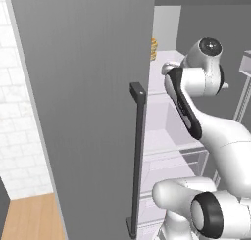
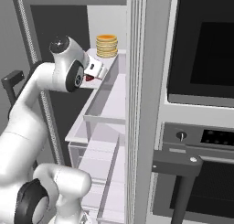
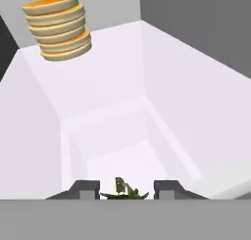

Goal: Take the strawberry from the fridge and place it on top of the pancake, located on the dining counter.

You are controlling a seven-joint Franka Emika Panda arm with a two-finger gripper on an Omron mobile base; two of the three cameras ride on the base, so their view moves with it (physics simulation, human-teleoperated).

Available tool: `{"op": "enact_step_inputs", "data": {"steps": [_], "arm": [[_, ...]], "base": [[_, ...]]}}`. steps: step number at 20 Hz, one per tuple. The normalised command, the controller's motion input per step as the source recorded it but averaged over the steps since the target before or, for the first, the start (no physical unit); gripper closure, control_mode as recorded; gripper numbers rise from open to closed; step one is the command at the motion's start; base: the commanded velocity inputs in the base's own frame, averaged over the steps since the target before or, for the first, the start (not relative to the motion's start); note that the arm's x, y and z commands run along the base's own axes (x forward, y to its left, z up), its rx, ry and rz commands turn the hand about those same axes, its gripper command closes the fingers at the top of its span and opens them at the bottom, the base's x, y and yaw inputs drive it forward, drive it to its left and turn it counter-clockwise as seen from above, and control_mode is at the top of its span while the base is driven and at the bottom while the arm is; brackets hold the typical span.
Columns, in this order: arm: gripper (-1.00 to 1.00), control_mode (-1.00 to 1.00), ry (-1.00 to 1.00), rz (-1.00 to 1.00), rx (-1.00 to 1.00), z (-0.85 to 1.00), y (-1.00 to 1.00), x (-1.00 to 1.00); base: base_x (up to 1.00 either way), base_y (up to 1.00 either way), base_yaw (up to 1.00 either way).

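To your right stands a black-glass built-in oven, with a small round dark knob on the grey control panel beneath it. To your left, a white brick wall rises above a light-wood surface.

No readable text, label, brand, number or sign found in any view. Fridge door: plain grey, nothing printed. Oven front: knob and dark panel seen below glass; faint marks on panel possibly symbols, too small and blurred to be read. Pancake stack: unmarked. White shelves: unmarked.
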Motion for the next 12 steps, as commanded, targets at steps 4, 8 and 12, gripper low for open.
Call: {"op": "enact_step_inputs", "data": {"steps": [4, 8, 12], "arm": [[1.00, -1.00, -0.04, 0.00, -0.01, 0.36, 0.15, -0.84], [1.00, -1.00, -0.03, 0.02, 0.00, 0.05, 0.00, -0.93], [1.00, -1.00, -0.03, 0.01, 0.00, -0.01, 0.05, -0.83]], "base": [[0.00, 0.00, 0.00], [0.00, 0.00, 0.00], [0.00, 0.00, 0.00]]}}
